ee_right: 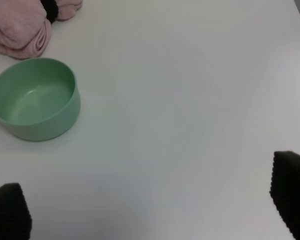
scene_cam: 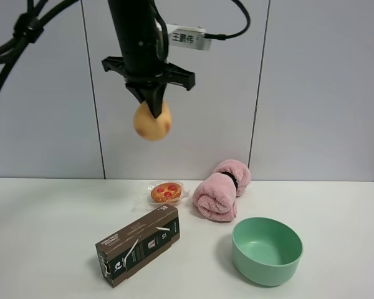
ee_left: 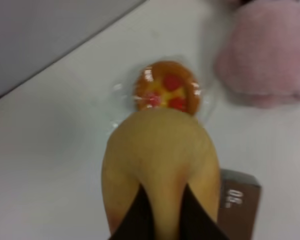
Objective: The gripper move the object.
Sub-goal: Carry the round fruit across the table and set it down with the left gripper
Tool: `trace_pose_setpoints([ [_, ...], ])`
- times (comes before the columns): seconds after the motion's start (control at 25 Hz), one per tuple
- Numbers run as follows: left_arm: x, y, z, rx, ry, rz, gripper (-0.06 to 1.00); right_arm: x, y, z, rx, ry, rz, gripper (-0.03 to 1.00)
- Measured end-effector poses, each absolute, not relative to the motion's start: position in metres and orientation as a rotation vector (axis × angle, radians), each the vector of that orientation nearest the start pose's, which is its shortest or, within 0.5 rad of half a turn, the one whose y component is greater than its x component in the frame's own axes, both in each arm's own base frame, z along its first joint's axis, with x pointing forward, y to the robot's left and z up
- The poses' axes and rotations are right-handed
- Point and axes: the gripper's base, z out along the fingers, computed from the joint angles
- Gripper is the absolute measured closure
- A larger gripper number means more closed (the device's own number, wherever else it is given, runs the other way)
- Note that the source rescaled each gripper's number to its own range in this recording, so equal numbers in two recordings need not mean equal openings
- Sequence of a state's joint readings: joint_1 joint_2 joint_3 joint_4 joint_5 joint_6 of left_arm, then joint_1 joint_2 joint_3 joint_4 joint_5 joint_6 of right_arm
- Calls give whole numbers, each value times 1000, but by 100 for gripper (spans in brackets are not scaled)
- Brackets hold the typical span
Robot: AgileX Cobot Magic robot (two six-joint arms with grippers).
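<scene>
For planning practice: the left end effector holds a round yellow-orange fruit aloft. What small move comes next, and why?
Probably carry it sideways before lowering: the round yellow-orange fruit, gripped by the black left end effector, hangs roughly over the small wrapped red-topped tart.

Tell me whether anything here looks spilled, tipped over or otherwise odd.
Nothing looks spilled or damaged. The brown box lies flat, skewed on the table; the green bowl stands upright, empty. The only thing off the table is the round fruit, held in mid-air by the left gripper.
</scene>
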State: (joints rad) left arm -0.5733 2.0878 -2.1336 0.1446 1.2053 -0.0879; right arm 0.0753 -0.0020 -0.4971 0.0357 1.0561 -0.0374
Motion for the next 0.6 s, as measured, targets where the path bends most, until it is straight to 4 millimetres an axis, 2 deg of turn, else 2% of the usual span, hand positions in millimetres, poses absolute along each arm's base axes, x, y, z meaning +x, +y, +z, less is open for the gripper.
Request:
trace_pose_setpoints([
  [0.12, 397, -210, 336, 574, 2558, -14, 94, -5, 2, 277, -116, 2037, 66, -3],
  [0.28, 389, -171, 332, 490, 2636, 6, 94, -5, 2, 277, -116, 2037, 66, -3],
  [0.36, 383, -157, 319, 453, 2661, -30, 94, -5, 2, 277, -116, 2037, 66, -3],
  [0.44, 376, -148, 299, 423, 2651, -74, 94, -5, 2, 277, -116, 2037, 66, -3],
  [0.6, 356, -142, 257, 383, 2534, -183, 94, -5, 2, 277, -116, 2037, 66, -3],
])
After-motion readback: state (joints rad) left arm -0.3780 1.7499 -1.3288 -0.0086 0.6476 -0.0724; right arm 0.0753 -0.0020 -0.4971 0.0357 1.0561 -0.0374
